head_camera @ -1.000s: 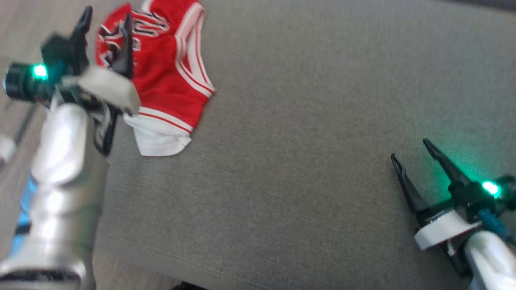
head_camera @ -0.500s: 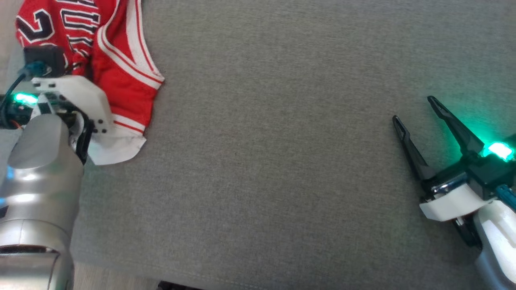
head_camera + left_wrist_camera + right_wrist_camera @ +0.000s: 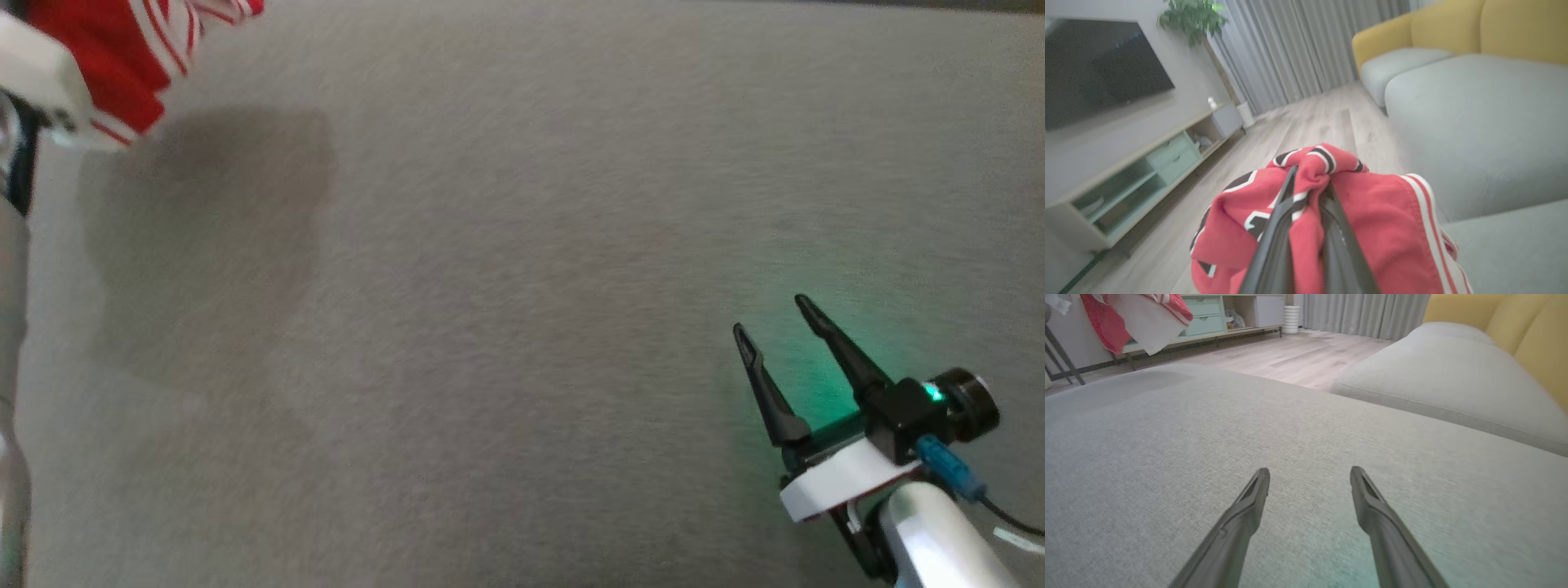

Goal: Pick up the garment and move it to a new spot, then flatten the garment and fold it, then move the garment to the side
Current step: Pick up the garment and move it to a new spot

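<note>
**Carry phase of the pick-and-move.** My left gripper [image 3: 1308, 183] is clamped on a bunched fold of the red garment [image 3: 1384, 216], its two fingers nearly together with cloth pinched between them. The garment hangs clear of the grey cushion [image 3: 522, 286], at the far-left corner of the head view, and casts a shadow [image 3: 212, 237] on the fabric below. My right gripper [image 3: 770, 314] sits low over the cushion's near right part, fingers apart and holding nothing. To do this step well, I judge that I should carry the garment inward, toward the bare middle of the cushion, high enough that its hanging hem does not drag. I would lower it before releasing, so the cloth lands spread rather than heaped. The pinch takes only a small bunch, so a smooth pace guards against slip. Edges: the left wrist view shows wooden floor [image 3: 1323, 126] just beyond the garment, so a release here might drop it off the cushion. The right wrist view shows the cushion's far edge, with a neighbouring cushion [image 3: 1453, 375] alongside. Open room: the broad stretch between the two grippers is bare, ample for laying out and folding.
</note>
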{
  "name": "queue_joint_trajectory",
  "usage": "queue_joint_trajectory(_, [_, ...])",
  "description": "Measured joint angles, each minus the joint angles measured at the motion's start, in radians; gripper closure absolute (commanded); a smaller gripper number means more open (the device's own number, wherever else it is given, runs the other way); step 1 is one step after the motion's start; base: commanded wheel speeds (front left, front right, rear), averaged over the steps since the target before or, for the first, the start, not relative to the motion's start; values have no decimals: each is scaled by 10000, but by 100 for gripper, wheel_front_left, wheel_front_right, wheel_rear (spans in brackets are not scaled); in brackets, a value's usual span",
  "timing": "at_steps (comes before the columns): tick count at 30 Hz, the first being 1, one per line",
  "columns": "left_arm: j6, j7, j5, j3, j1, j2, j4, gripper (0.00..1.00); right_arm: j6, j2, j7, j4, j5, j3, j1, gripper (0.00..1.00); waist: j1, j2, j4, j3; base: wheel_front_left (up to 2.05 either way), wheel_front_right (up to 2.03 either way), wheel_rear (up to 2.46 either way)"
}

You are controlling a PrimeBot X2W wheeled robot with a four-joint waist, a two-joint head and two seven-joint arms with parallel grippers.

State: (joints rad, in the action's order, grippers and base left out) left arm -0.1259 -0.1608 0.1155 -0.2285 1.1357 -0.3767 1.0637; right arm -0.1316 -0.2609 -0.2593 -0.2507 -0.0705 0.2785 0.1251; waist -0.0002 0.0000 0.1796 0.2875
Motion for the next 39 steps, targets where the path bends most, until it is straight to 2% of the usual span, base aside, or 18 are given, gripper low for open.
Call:
queue_joint_trajectory(3, [-63, 128, 364, -560, 184, -150, -815, 100, 0, 226, 0, 29, 0, -59, -198, 0, 1, 0, -602, -479, 0, 0, 0])
queue_joint_trajectory(8, [-67, 882, 1743, -2282, 175, -109, -3022, 100, 0, 487, 0, 267, 2, -267, -552, 0, 1, 0, -1746, -1098, 0, 0, 0])
queue_joint_trajectory(14, [-69, 1707, 3204, -2991, -130, -320, -4847, 100, 0, 911, 0, 499, 17, -334, -702, 0, 1, 0, -3154, -1410, 0, 0, 0])
queue_joint_trajectory(19, [-67, 1634, 3530, -3586, -1601, -148, -4991, 100, 0, 1300, 0, 671, 15, -242, -617, 0, 1, 0, -4385, -1176, 0, 0, 0])
queue_joint_trajectory(24, [48, 874, 3359, -4265, -3169, 230, -3703, 100, 0, 1578, 0, 734, 15, -123, -251, 0, 5, 0, -5104, -541, 0, 0, 0])
queue_joint_trajectory(25, [194, 598, 3218, -4332, -3452, 259, -3331, 36, 0, 1613, 0, 740, 15, -58, -178, 0, 6, 0, -5237, -415, 0, 0, 0])
queue_joint_trajectory(26, [370, 272, 3110, -4385, -3689, 280, -3010, 0, 0, 1643, 0, 750, 15, -17, -112, 0, 5, 0, -5363, -305, 0, 0, 0])
queue_joint_trajectory(30, [943, -775, 3058, -4257, -4220, 692, -2368, 0, 0, 1783, 0, 775, 17, -71, -83, 0, 6, 0, -5683, 17, 0, 0, 0])
queue_joint_trajectory(31, [1390, -886, 2847, -4153, -4394, 991, -2650, 0, 0, 1831, 0, 790, 17, -155, -134, 0, 5, 0, -5615, 14, 0, 0, 0])
queue_joint_trajectory(34, [2094, -913, 2508, -3367, -5237, 1294, -4452, 0, 0, 1848, 0, 755, 17, -253, -230, 0, 4, 0, -5370, -125, 0, 0, 0])
queue_joint_trajectory(39, [2537, -915, 1990, -2270, -8152, 1904, -6514, 0, 0, 1856, 0, 339, 15, -163, -831, 0, 2, 0, -4737, -841, 0, 0, 0])
